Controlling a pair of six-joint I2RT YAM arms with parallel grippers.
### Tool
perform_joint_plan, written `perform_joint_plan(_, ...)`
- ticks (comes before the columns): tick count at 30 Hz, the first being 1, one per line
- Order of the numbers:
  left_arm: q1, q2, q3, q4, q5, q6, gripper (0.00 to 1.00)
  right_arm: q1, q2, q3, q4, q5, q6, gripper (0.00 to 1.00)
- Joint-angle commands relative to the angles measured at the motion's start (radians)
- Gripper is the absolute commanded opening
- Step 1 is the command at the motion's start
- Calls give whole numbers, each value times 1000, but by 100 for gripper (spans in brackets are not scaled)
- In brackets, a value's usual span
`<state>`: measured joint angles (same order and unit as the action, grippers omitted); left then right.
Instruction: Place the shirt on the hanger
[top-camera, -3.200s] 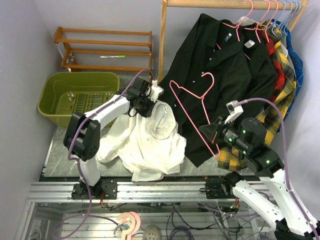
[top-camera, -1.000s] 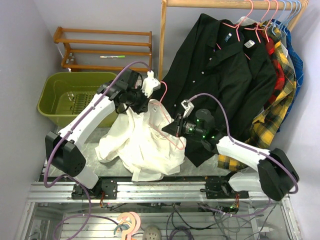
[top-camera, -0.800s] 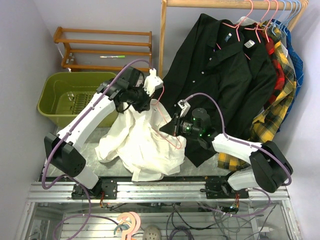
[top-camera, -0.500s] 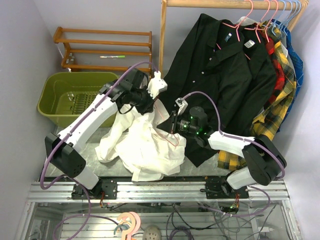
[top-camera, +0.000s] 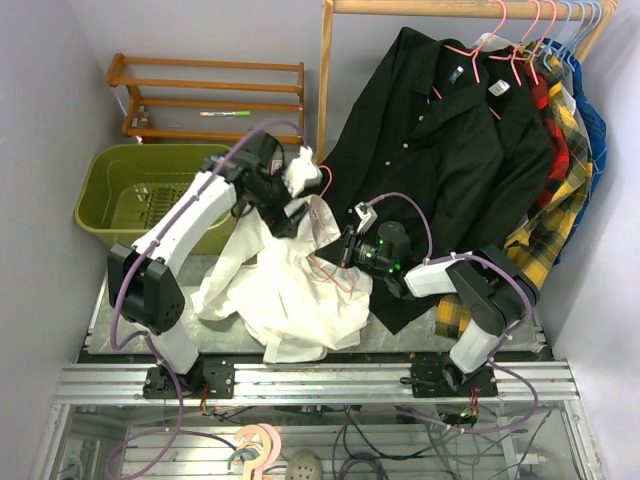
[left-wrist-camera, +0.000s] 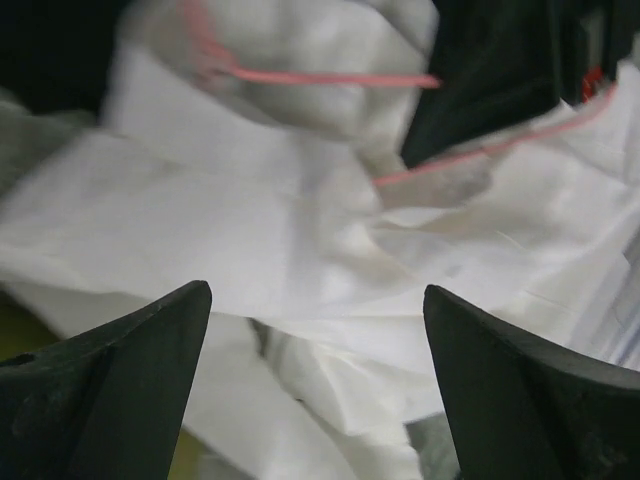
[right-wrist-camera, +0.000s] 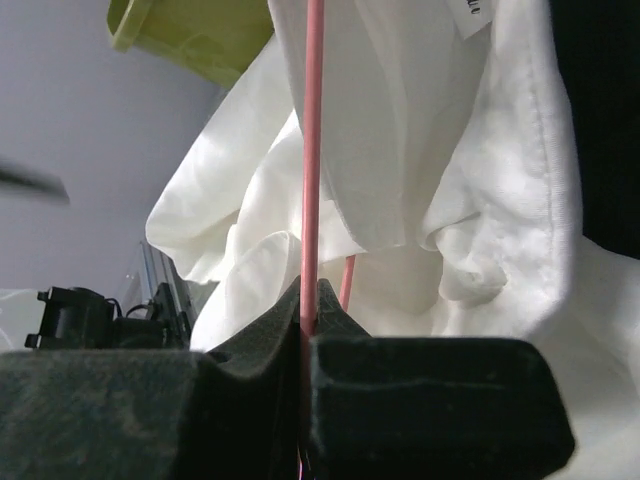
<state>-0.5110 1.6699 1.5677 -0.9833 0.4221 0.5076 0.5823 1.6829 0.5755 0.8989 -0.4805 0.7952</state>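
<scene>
The white shirt (top-camera: 290, 290) lies bunched on the table, its collar end lifted toward my left gripper (top-camera: 296, 196). That gripper is open above the cloth; in the left wrist view its fingers (left-wrist-camera: 120, 400) stand wide apart over the shirt (left-wrist-camera: 300, 230) with nothing between them. The pink hanger (top-camera: 322, 215) pokes into the shirt's upper part, mostly covered by fabric. My right gripper (top-camera: 350, 247) is shut on the hanger's wire. In the right wrist view the wire (right-wrist-camera: 312, 150) rises from the shut gripper (right-wrist-camera: 305, 322) against the shirt (right-wrist-camera: 430, 170).
A green basket (top-camera: 160, 190) sits at the left, with a wooden rack (top-camera: 205, 95) behind it. A black shirt (top-camera: 450, 150) and plaid shirts (top-camera: 560, 170) hang from the wooden rail (top-camera: 450, 8), close behind my right arm.
My left gripper has opened and let go of the shirt's collar. My right gripper has moved left, carrying the hanger further into the shirt.
</scene>
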Motion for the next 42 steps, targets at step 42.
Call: perform_joint_plan(42, 204, 522, 556, -244, 595, 624, 92, -33, 71, 86, 120, -12, -24, 0)
